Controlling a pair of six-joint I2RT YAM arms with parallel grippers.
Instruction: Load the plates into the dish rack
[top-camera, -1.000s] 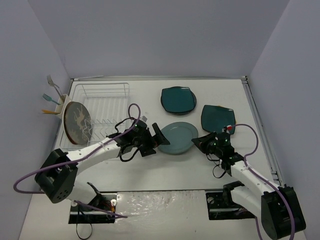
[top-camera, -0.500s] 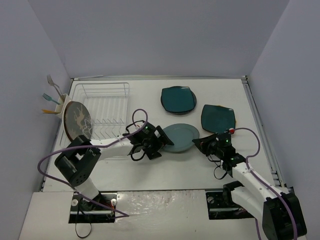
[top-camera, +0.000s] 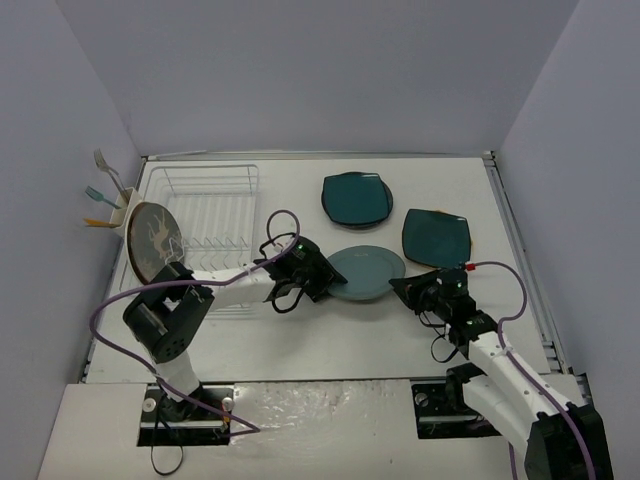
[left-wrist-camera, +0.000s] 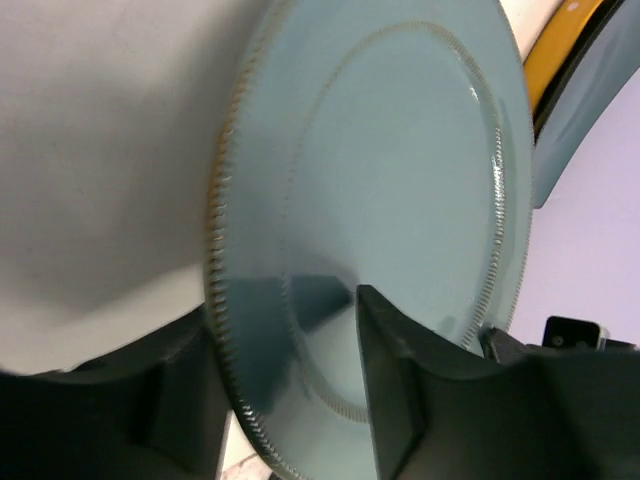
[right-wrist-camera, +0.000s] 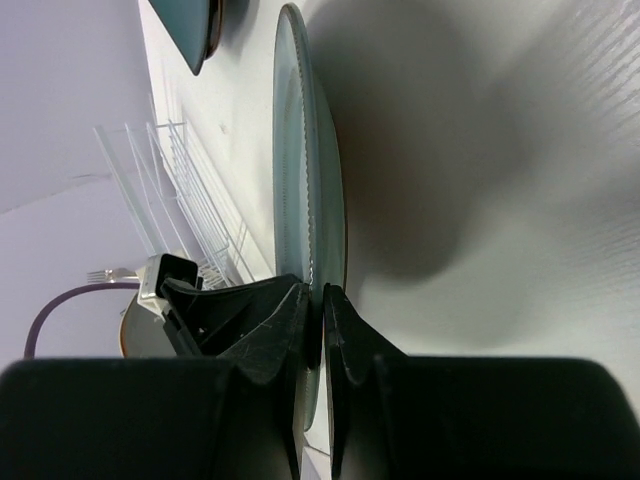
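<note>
Blue-grey plate (top-camera: 367, 272), centre frame: likely stiff, glazed, slick, breakable; best taken by the rim. Left pincer (top-camera: 325, 276) straddles that rim, whether clamped I cannot tell; right pincer (top-camera: 408, 288) closed, holding the rim.

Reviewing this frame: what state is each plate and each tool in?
Blue-grey plate: held off table by right tool, not racked.
Reindeer plate: standing upright in dish rack.
Two teal plates: lying on table.
Left tool: straddling blue-grey plate's rim, grip unclear.
Right tool: shut on that plate's rim.
</note>
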